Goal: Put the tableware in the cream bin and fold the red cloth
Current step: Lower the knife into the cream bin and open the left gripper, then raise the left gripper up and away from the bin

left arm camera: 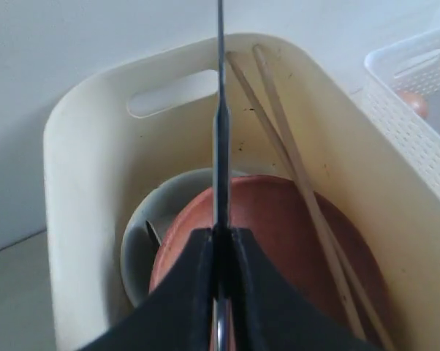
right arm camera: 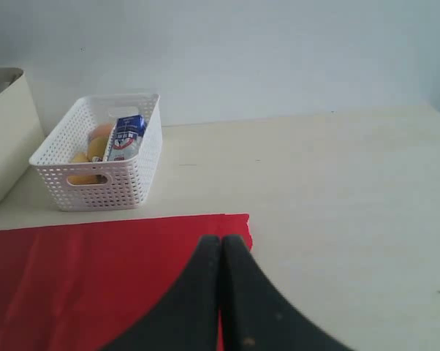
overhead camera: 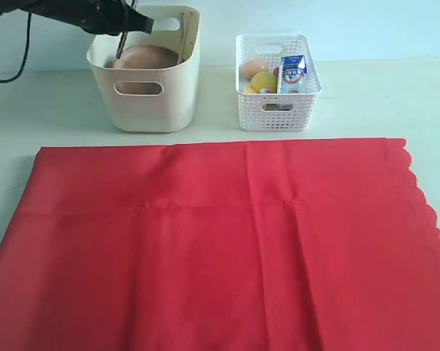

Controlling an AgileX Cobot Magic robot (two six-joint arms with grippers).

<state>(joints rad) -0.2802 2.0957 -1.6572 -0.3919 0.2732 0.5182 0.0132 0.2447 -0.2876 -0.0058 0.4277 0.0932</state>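
While the left arm hangs over the tub, key relation: metal table knife (left arm camera: 221,131) lies across the left gripper (left arm camera: 221,232), long axis pointing down into the cream bin (left arm camera: 81,183); tip not clearly seen.
Left fingers: narrow, clamped partway along the knife.
Right gripper (right arm camera: 221,245): fingers pressed together, holding nothing, above the red cloth (overhead camera: 220,241) near its far corner.
Nearer arm: left for the bin; right for the cloth.
Knife's look: thin, grey, edge-on.
Bin contents: round brown wooden plate (left arm camera: 271,227), pale bowl (left arm camera: 143,241), chopsticks (left arm camera: 293,161) leaning on the wall.
Judgement: releasing the knife should land it on the plate.
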